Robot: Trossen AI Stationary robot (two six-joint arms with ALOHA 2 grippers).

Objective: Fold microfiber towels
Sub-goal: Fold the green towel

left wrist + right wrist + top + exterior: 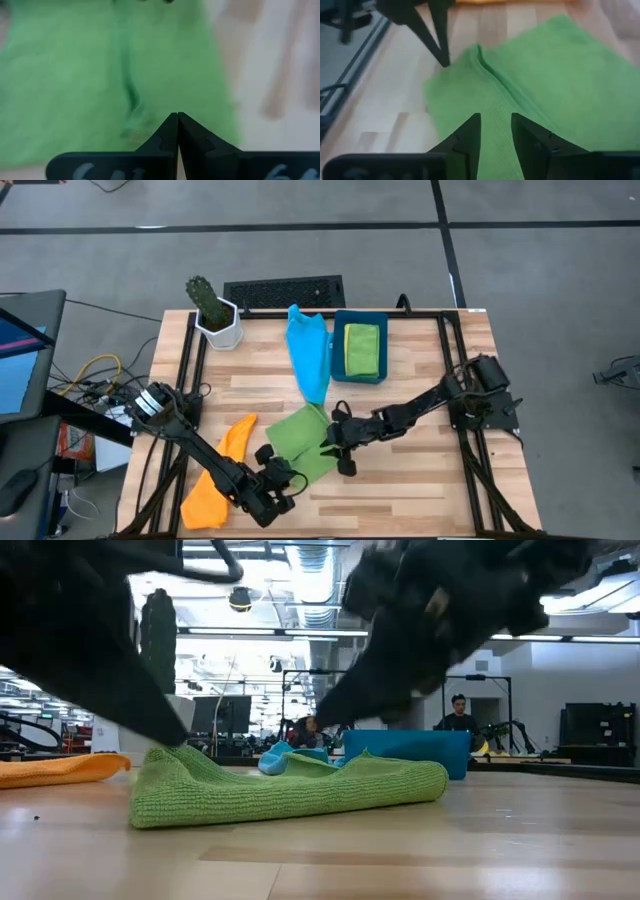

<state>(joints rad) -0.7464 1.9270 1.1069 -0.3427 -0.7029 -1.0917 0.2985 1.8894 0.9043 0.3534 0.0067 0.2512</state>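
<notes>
At table centre, green microfiber towel [300,442] is lying partly folded, raised crease running across it. Right gripper [496,131] is hovering over towel's 3 o'clock edge, jaws parted, gripping nothing. Left gripper [177,120] is pointing at towel's 7 o'clock corner, jaws closed, empty. Orange towel [220,475] is lying at 8 o'clock, light blue towel [308,352] at 12 o'clock.

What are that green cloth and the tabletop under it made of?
The green cloth looks like soft microfiber: a matte, finely ribbed, nubbly weave that slumps in folds. The tabletop looks like wood: pale jointed planks with grain and a smooth, slightly glossy finish.
</notes>
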